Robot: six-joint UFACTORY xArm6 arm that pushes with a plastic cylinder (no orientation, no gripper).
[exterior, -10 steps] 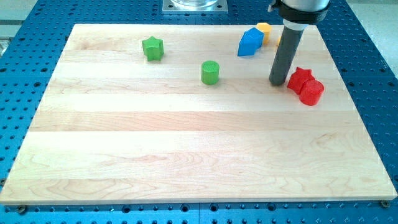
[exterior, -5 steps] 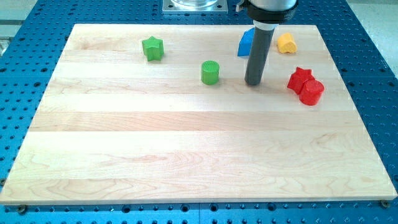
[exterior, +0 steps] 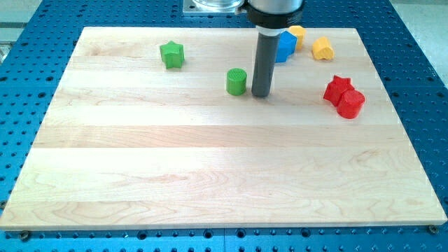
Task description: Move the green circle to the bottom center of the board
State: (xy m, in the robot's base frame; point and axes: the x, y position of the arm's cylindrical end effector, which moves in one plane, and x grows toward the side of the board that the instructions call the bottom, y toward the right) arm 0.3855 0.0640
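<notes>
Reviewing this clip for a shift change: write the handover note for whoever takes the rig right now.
My tip is on the board, just to the view's right of the green circle, close beside it; contact cannot be told.
The green circle sits in the upper half of the board, near centre.
Done: nothing visible yet.
Left: get above the circle and push it down to the bottom centre.
Elsewhere: green star, blue block, two yellow blocks, red star, red cylinder.
</notes>
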